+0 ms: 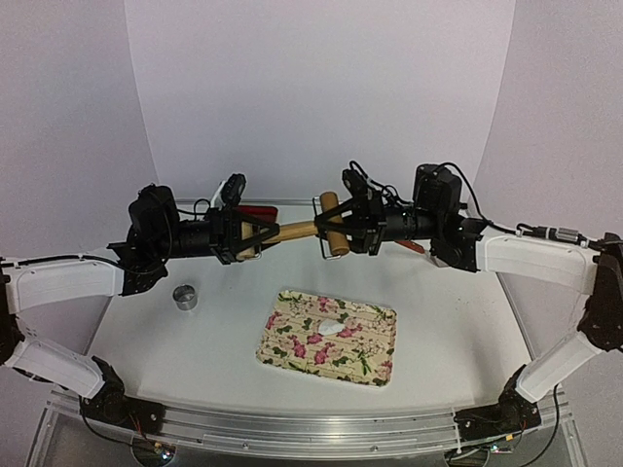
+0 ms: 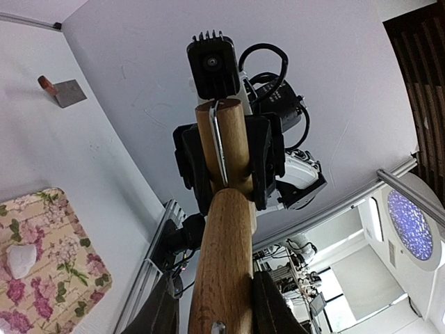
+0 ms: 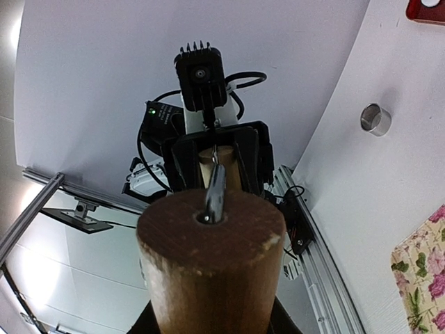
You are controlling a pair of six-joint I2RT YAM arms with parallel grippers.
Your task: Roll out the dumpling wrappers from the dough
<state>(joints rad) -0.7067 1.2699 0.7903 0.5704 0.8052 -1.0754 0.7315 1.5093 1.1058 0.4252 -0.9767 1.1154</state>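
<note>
White tabletop (image 1: 458,331) and a curved white backdrop fill the overhead view, with a metal rail along the bottom edge; in the middle of that frame the two arms meet end to end and hold a wooden rolling pin (image 1: 292,232) between them, raised clear of the surface. At the pin's left end the left gripper (image 1: 250,236) has both fingers pressed against the wood, narrowly parted and gripping it; at the other end the right gripper (image 1: 338,231) clamps the wood the same way, and a thin wire loop (image 1: 337,251) hangs from that end.

Lower in the frame, near the centre, lies a floral tray (image 1: 370,360), rectangular with pink flowers; a small white dough lump (image 1: 334,328) sits near its middle, irregular in shape, well apart from both grippers and from the pin.

On bare table to the left of the tray stands a metal ring cutter (image 1: 185,297), just below the left forearm in the frame. Behind the left gripper a red object (image 1: 258,212) shows only in part, the arm covering the rest; what it is I cannot tell. In the left wrist view a flat metal scraper (image 2: 62,90) with a reddish handle lies on the table at upper left; overhead the right arm hides most of it. In both wrist views the pin fills the centre and covers most of each camera's own fingers.
</note>
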